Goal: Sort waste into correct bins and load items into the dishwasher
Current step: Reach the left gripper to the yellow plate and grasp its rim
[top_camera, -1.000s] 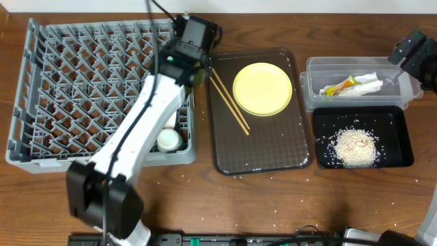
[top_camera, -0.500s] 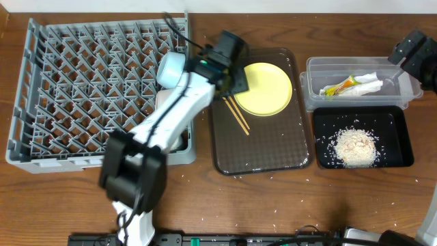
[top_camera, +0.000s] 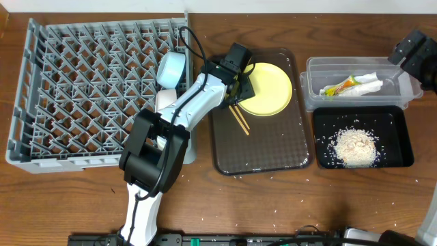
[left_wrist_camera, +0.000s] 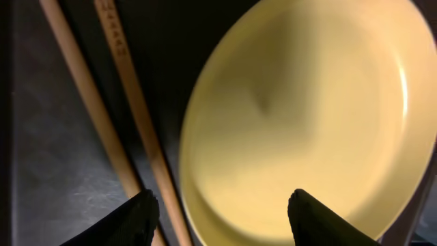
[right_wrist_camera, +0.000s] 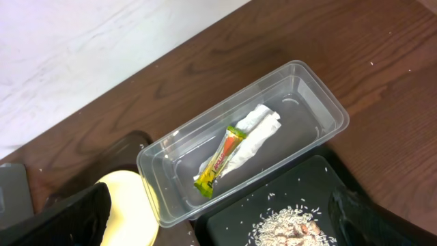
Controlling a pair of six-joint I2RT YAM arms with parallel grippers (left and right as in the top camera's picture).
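My left gripper (top_camera: 238, 83) is open and low over the dark brown serving tray (top_camera: 273, 147). In the left wrist view its fingers (left_wrist_camera: 222, 222) straddle the left rim of the yellow plate (left_wrist_camera: 307, 116) and one of the two wooden chopsticks (left_wrist_camera: 130, 102). The plate (top_camera: 270, 89) and the chopsticks (top_camera: 239, 119) lie on that tray. The clear tub (top_camera: 314, 72) holds the orange-and-green wrapper (right_wrist_camera: 220, 160) and the white napkin (right_wrist_camera: 256, 137). The black tray (top_camera: 396, 133) holds the rice heap (top_camera: 355, 147). My right gripper (top_camera: 403, 65) is open and empty above the tub. The cup is hidden.
The grey dish rack (top_camera: 82, 89) fills the left, with the light blue bowl (top_camera: 170, 69) at its right side and a white dish (top_camera: 162, 102) below it. My left arm crosses the rack's right edge. Rice grains are scattered on the wooden table.
My left gripper has swung right from the rack's upper right corner to the brown tray, and now sits lower at the plate's left rim. The right arm has not moved.
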